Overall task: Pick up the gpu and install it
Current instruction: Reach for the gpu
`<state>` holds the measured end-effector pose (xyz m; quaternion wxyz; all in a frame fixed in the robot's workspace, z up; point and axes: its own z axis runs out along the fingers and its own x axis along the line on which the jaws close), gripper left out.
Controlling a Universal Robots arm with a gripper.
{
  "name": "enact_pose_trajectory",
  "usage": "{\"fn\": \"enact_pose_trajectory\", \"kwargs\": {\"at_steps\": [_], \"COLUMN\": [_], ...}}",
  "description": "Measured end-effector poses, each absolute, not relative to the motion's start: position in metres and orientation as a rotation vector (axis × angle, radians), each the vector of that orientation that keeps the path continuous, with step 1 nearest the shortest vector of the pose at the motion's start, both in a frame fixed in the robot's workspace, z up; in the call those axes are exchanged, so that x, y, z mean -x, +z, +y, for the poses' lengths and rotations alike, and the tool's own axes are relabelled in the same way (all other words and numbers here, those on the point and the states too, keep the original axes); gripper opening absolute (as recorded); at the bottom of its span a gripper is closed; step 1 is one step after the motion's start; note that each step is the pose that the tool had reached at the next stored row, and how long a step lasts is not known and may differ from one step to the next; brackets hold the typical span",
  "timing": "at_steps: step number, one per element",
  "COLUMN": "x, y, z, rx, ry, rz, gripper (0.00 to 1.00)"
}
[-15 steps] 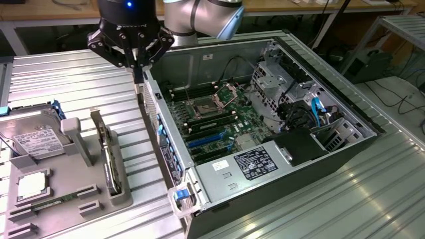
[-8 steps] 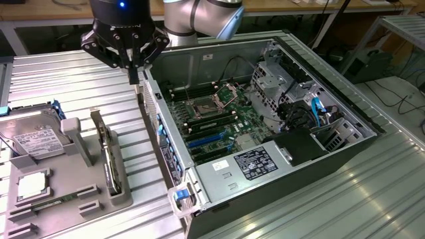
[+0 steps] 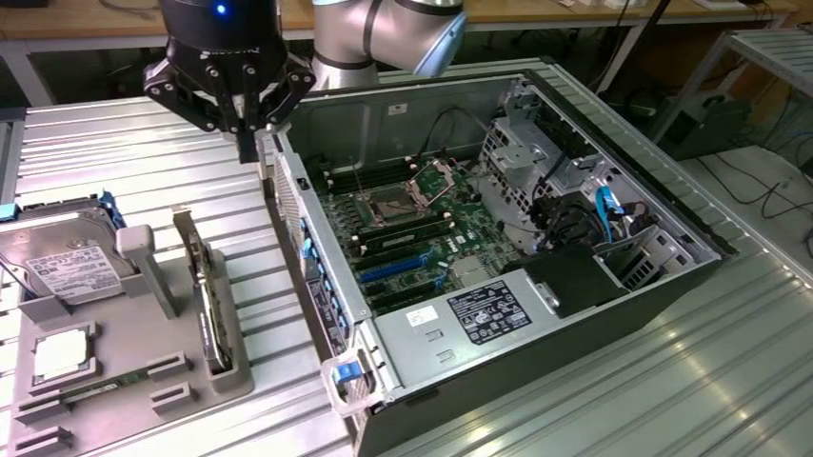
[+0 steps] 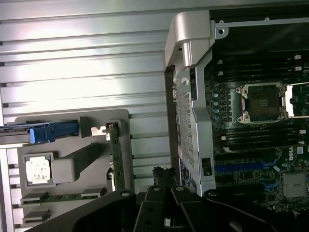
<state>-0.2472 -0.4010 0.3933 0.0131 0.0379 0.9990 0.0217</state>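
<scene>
**A:** Exterior view first. What is the end effector doing?

**B:** The black end effector (image 3: 246,143) hangs with its fingers clenched together on nothing. It is above the ribbed, shiny metal tabletop (image 3: 140,162), just beside the rear wall of the open computer case (image 3: 534,381).

**A:** And the gpu?

**B:** The gpu (image 3: 209,309) is a thin flat card standing on edge in a slot of the matte grey holder (image 3: 235,381). Its long axis runs away from the camera, roughly parallel to the case's near wall. It sits well apart from the end effector, nearer the camera, on the exterior view's left of the case.

**A:** Wrist view?

**B:** There the gpu (image 4: 114,154) shows edge-on as a narrow green strip in the holder (image 4: 58,118), parallel to the case's (image 4: 190,34) perforated silver wall. The end effector (image 4: 161,174) is clenched and empty over the strip of tabletop (image 4: 87,63) between holder and case. The green motherboard (image 4: 251,140) lies inside the case.
</scene>
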Motion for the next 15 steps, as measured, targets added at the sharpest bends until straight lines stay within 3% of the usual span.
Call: {"fn": "enact_pose_trajectory", "kwargs": {"at_steps": [15], "x": [0.265], "y": [0.393], "z": [-0.401], "rx": [-0.118], "ry": [0.068], "rz": [3.112], "gripper": [0.11]}}
